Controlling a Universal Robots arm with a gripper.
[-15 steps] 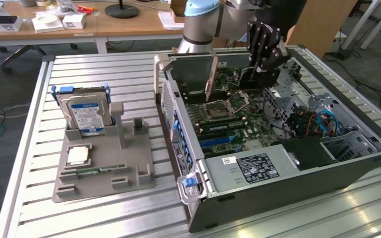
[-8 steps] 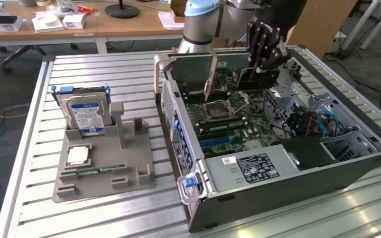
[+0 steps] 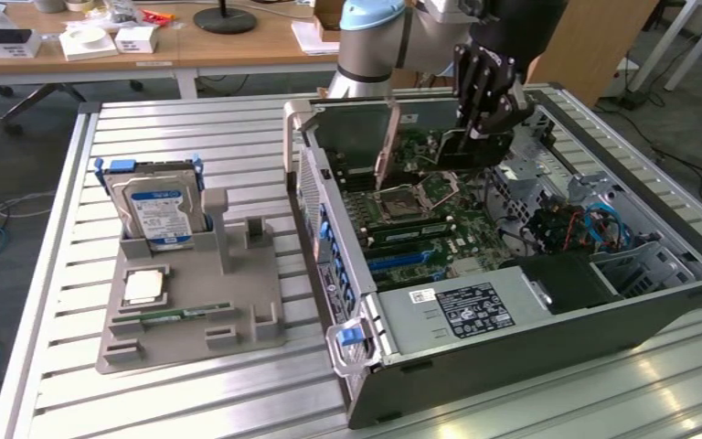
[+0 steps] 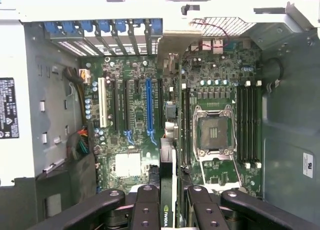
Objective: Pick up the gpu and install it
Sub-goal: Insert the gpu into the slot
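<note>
Standing open on the slatted table, one computer case holds a green motherboard with one bare processor socket, one long blue slot and one white slot. A labelled power supply sits in the case's near corner. The gripper reaches down over the case and pinches the single gpu between its fingers. The card hangs on edge well above the motherboard, between the blue slot and the socket, with its metal bracket toward the case's rear wall. Its edge touches no slot. Beside the case, on the exterior view's left, one gray holder carries three parts: one hard drive standing upright, one processor lying flat, and one RAM stick in a groove.
</note>
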